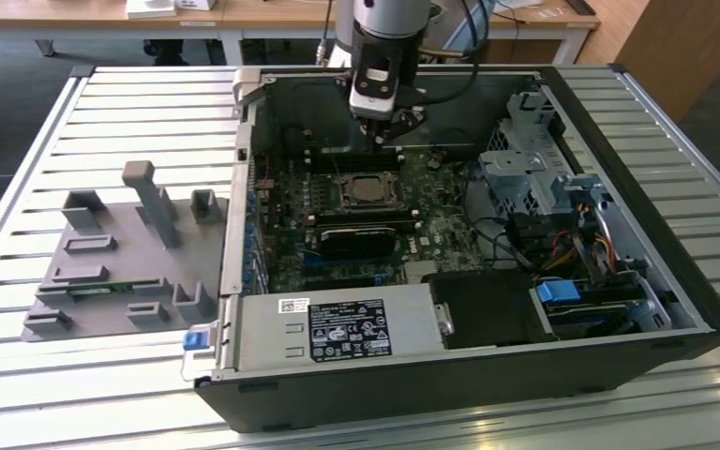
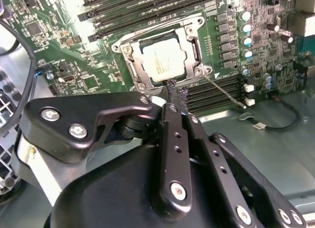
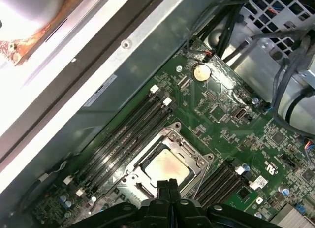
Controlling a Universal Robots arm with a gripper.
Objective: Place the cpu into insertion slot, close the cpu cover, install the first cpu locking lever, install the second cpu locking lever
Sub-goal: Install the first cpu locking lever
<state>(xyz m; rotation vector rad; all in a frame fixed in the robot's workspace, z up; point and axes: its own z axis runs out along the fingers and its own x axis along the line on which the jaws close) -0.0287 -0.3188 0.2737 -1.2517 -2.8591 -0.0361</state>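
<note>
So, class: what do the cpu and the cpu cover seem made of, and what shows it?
The cpu: likely a metal top, matte pale silver, with soft diffuse glare. The cpu cover: probably stamped sheet metal, brighter silver, thin edges with glints.

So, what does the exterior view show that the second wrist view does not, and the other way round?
Exterior view: the whole open computer case on a slatted table, a grey fixture tray to the exterior view's left of it, and the power supply.

Second wrist view: a thin metal lever rod slanting away from the insertion slot, and the gripper, tips together, close by the cpu cover edge.

Both: the cpu lying inside the cover frame, and the memory slots.
</note>
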